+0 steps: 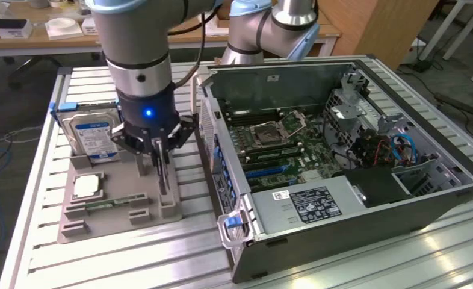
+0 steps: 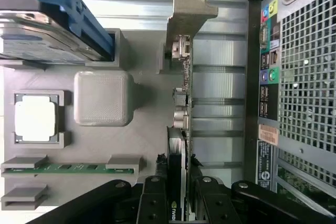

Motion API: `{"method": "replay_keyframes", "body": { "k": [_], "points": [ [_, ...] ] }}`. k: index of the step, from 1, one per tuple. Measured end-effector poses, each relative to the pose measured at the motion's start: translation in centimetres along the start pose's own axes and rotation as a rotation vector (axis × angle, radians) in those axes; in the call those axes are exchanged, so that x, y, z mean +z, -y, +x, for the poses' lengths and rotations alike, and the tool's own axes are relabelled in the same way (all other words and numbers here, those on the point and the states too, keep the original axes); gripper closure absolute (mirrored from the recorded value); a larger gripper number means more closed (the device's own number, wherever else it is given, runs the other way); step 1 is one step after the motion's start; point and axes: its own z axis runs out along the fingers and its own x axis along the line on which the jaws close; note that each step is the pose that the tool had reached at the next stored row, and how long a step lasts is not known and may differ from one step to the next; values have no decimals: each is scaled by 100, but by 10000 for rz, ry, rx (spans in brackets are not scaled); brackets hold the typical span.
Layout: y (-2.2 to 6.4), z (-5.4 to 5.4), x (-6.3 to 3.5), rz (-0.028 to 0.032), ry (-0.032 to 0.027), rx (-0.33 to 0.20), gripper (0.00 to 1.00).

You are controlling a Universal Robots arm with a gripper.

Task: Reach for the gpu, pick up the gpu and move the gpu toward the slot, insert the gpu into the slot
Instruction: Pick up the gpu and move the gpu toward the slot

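Gpu [image 1: 163, 179] hangs on edge just above the gray holder [image 1: 112, 224] on the bench [image 1: 100, 262], the end effector [image 1: 157, 158] clamped across its upper edge. Moved crooked, it could strike the case [image 1: 341, 235] just beside it on the exterior view's right.

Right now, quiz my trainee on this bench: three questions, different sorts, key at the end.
1. True or false: the gpu is already seated on the motherboard.
2. The gripper is at which part? A hard drive; B gpu; C memory stick.
3. Name the square silver part lying flat in the gray tray.
Key: 1 false, it hangs from the gripper above the tray; 2 B; 3 a CPU.
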Motion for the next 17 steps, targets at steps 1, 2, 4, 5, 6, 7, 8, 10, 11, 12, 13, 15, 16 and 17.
{"method": "replay_keyframes", "body": {
  "k": [1,2,4,5,6,7,8,10,11,12,13,15,16,17],
  "points": [
    [-2,-1,-45,0,0,0,74],
    [-4,-3,-89,-1,1,-1,74],
    [-8,-6,-180,0,0,0,74],
    [-9,-8,-224,0,0,0,74],
    [-11,-9,-265,0,0,0,74],
    [-12,-10,-297,-1,1,0,74],
    [-14,-11,-327,-1,1,-1,74],
    [-16,-14,-388,-1,1,-1,74],
    [-17,-16,-414,-1,0,-1,74],
    [-18,-17,-439,-1,0,-1,74],
    [-19,-21,-475,-1,0,-1,74],
    [-24,-28,-568,0,-4,-1,74],
    [-27,-30,-613,1,-4,0,74],
    [-29,-33,-658,0,-4,-1,74]
  ]
}}
